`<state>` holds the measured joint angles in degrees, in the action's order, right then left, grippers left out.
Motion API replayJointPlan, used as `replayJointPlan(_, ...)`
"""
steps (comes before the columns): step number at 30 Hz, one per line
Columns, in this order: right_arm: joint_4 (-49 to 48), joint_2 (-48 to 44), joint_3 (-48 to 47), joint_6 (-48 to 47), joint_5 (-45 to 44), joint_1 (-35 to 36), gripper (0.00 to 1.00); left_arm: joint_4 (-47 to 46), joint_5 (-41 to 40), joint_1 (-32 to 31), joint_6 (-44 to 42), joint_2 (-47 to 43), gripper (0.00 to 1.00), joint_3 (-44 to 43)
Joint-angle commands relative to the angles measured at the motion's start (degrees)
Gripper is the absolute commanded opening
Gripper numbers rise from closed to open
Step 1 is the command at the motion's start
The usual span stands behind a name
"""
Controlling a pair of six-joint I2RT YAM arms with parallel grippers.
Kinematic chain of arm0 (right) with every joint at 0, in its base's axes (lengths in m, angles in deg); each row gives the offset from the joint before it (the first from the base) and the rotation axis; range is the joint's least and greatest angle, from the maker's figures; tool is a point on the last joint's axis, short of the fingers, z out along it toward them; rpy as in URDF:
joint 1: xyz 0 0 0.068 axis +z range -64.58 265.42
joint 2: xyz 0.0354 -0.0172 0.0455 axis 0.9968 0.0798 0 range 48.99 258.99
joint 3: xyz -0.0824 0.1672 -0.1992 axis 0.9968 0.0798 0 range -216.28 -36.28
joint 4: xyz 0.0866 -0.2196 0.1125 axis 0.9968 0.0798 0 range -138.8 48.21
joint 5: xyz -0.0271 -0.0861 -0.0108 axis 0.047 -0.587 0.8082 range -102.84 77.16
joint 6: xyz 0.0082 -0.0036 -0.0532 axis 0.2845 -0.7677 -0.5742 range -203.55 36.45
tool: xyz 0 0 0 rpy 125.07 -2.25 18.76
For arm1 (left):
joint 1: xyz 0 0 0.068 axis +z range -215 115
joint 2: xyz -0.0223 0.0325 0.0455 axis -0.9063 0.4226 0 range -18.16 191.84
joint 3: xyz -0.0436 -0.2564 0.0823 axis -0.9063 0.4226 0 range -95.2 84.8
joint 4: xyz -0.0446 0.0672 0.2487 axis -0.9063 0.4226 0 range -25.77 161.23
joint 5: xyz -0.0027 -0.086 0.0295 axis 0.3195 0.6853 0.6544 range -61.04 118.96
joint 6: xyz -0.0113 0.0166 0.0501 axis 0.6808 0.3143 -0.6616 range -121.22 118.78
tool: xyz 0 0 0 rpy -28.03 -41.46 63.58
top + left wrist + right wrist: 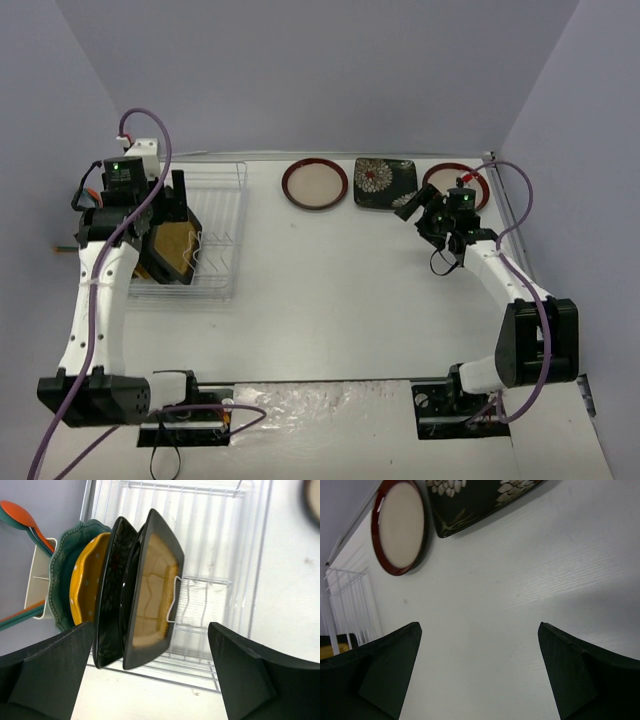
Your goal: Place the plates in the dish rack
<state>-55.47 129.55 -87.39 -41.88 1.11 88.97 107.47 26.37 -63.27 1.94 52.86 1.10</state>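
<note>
Several plates stand on edge in the dish rack (pixel 215 540): a scalloped teal one (pixel 62 575), a yellow dotted one (pixel 86 585), a black square one (pixel 111 595) and a black-amber square one (pixel 152 590). My left gripper (pixel 150 630) is open just above them, its fingers wide of the black-amber plate (pixel 172 250) and touching nothing. At the back of the table lie a red-rimmed round plate (pixel 314 184), a black floral square plate (pixel 385 182) and another red-rimmed plate (pixel 455 180), half hidden behind my right arm. My right gripper (pixel 480 627) is open over bare table.
A white utensil caddy (pixel 37 580) holding an orange spoon (pixel 20 512) and teal handles hangs on the rack's far-left side. Grey walls close in the table on three sides. The rack's right half (pixel 225 215) holds only wire slots.
</note>
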Motion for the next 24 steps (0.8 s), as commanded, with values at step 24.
replayJointPlan(24, -25.64, 33.29, -13.19, 23.30, -12.37, -0.46, 0.77, 0.88, 14.11, -0.73, 11.12, -14.90, 0.97, 10.88)
